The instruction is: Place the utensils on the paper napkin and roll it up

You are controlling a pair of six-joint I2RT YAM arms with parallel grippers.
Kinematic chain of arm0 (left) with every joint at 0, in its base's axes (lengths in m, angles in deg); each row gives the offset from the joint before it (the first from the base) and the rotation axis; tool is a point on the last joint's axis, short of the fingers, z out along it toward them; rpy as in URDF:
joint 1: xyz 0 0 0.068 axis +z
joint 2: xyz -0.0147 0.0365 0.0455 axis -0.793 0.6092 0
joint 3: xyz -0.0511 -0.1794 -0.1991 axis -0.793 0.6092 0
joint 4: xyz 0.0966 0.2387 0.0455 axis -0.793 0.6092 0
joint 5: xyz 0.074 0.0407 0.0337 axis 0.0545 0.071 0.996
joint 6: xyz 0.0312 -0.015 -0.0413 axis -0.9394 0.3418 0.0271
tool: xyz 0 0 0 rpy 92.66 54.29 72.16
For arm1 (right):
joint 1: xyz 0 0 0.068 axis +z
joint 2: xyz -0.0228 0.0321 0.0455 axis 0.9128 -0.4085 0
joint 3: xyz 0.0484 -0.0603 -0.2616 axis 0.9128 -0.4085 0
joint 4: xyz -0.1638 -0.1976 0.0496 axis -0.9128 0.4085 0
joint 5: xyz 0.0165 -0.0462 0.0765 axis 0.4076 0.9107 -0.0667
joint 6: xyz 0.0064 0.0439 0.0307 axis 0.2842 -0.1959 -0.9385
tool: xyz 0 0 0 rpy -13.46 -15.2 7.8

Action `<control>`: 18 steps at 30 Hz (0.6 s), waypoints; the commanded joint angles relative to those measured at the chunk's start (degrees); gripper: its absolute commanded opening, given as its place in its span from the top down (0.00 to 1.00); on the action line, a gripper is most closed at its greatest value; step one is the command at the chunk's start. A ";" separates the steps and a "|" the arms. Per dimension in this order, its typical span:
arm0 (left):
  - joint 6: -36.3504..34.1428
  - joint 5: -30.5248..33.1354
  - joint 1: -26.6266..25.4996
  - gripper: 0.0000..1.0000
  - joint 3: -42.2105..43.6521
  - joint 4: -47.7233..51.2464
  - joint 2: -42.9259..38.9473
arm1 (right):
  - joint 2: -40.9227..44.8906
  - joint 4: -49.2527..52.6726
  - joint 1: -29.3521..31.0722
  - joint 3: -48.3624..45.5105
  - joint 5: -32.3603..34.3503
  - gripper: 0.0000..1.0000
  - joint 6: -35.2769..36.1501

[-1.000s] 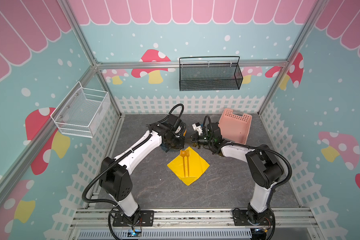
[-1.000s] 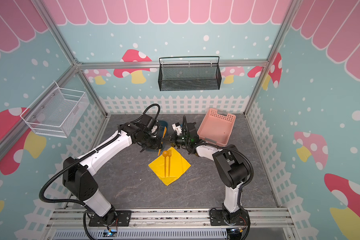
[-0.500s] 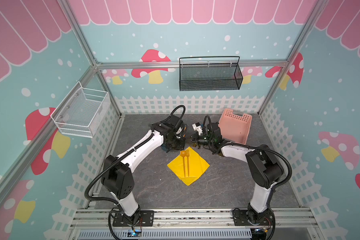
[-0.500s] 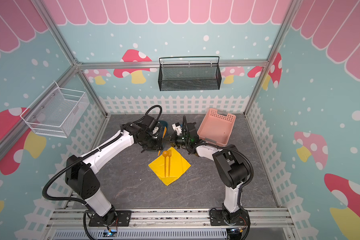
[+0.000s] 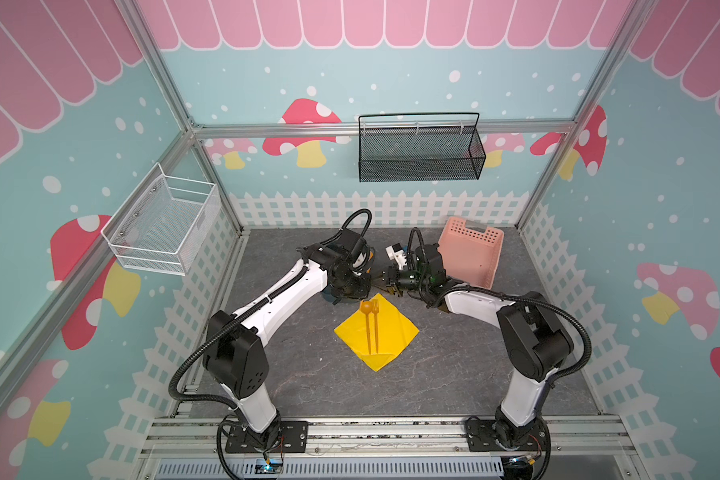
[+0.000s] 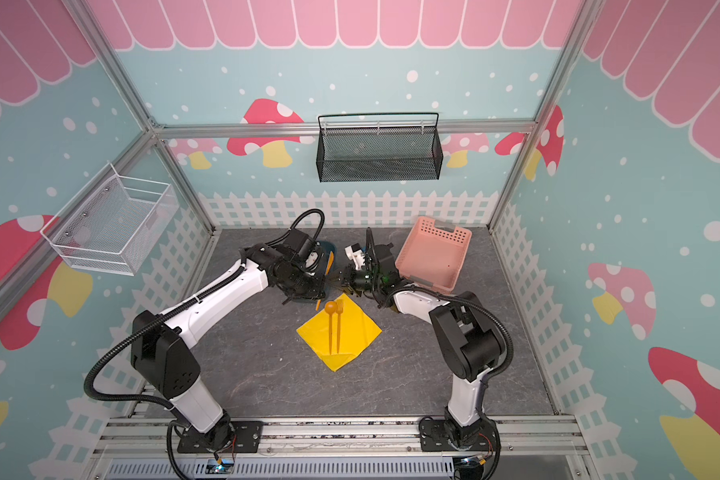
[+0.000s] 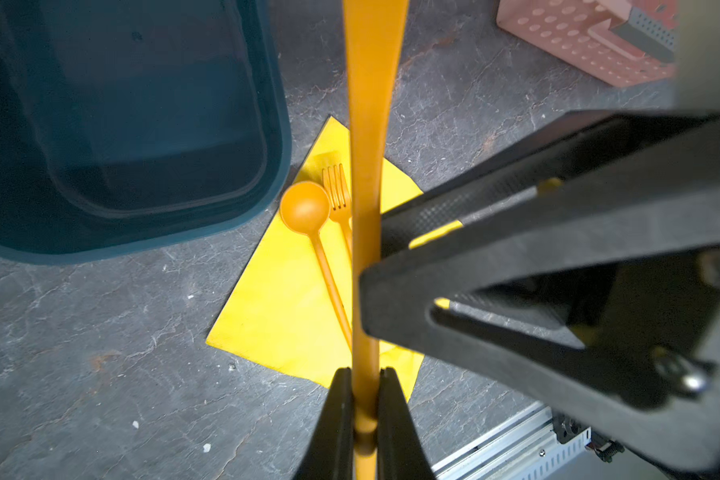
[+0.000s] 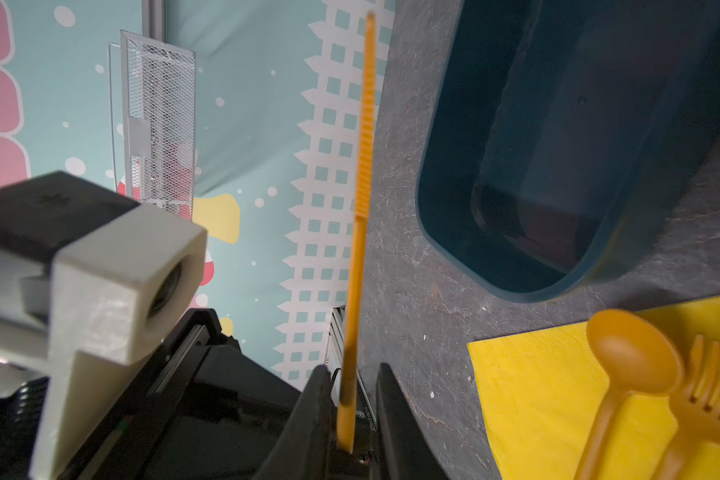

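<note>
While the left gripper (image 7: 364, 386) pinches the narrow handle of the flat orange plastic knife (image 7: 368, 124) tight between its two black wedge-shaped fingers (image 7: 335, 419), the right gripper (image 8: 352, 374) sits around the same strip with its jaws slightly spread, a gap showing between the plastic and one finger. Seen broadside from the left wrist, the knife is a smooth matte band that widens away from the fingers; seen edge-on from the right wrist, it is thin, with fine serrations along its far half. It is held off the table near the far corner of the bright yellow square paper napkin (image 5: 391, 328), which lies flat as a diamond on the grey stone-patterned tabletop (image 5: 454, 374), softly creased, with a fold line across its near corner. On the napkin the round-bowled orange plastic spoon (image 7: 324, 264) and the slim-tined orange plastic fork (image 7: 338, 199) lie side by side, handles parallel, heads toward the far corner, the spoon's bowl reaching over the paper's edge. Just beside that corner stands the dark blue, glossy, round-cornered plastic tub (image 7: 279, 137), and beyond the right gripper the pink perforated plastic basket (image 5: 474, 235) stands on the tabletop
</note>
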 commanded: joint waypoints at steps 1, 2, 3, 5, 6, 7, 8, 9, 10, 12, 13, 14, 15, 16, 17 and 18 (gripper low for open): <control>-1.26 1.23 -0.27 0.93 -1.87 -1.22 -3.44 | 5.33 0.52 -0.97 -0.30 1.37 0.75 5.81; -1.31 1.20 -0.26 0.94 -1.87 -1.86 -4.06 | 6.69 0.47 -1.34 -0.90 1.73 0.74 6.93; -1.55 1.09 -0.20 0.95 -1.94 -2.48 -4.77 | 8.12 0.43 -1.71 -1.52 2.15 0.73 8.04; -1.96 0.77 -0.20 0.96 -1.62 -4.28 -6.28 | 11.02 0.11 -2.60 -2.82 2.89 0.72 10.09; -2.28 0.36 -0.20 0.97 -1.37 -5.49 -7.16 | 12.64 -0.35 -3.13 -3.69 3.13 0.72 11.14; -2.56 -0.10 -0.23 0.97 -1.01 -6.67 -8.03 | 14.01 -0.78 -3.61 -4.40 3.26 0.71 11.97; -3.00 -0.82 -0.22 0.98 -0.44 -8.20 -9.06 | 15.75 -1.57 -4.27 -5.25 3.41 0.71 12.82; -3.50 -1.88 -0.27 0.99 0.16 -9.96 -10.21 | 17.19 -2.38 -4.71 -5.96 3.38 0.71 13.77; -3.86 -2.81 -0.20 0.99 0.90 -11.64 -11.35 | 18.54 -3.11 -5.16 -6.44 3.37 0.70 14.66; -4.63 -5.10 -0.27 1.00 2.96 -16.23 -14.22 | 21.82 -3.45 -5.80 -6.97 3.60 0.66 17.66; -4.94 -6.01 -0.22 1.00 4.21 -18.44 -15.60 | 23.11 -3.36 -5.90 -6.87 3.50 0.65 19.13; -5.36 -7.30 -0.25 1.00 5.48 -21.07 -17.21 | 24.55 -3.24 -5.94 -6.67 3.30 0.64 21.15; -5.74 -8.62 -0.24 1.00 7.08 -23.92 -18.70 | 25.87 -3.16 -5.94 -6.34 3.08 0.62 23.00; -5.94 -9.53 -0.23 1.00 8.23 -26.31 -20.11 | 26.89 -3.15 -5.96 -6.12 2.73 0.61 24.48; -6.12 -10.50 -0.24 1.00 9.83 -29.10 -21.65 | 28.01 -3.25 -5.94 -5.84 2.29 0.59 26.28; -6.27 -11.46 -0.27 1.00 11.30 -31.94 -23.04 | 29.17 -3.26 -5.94 -5.54 1.95 0.58 28.06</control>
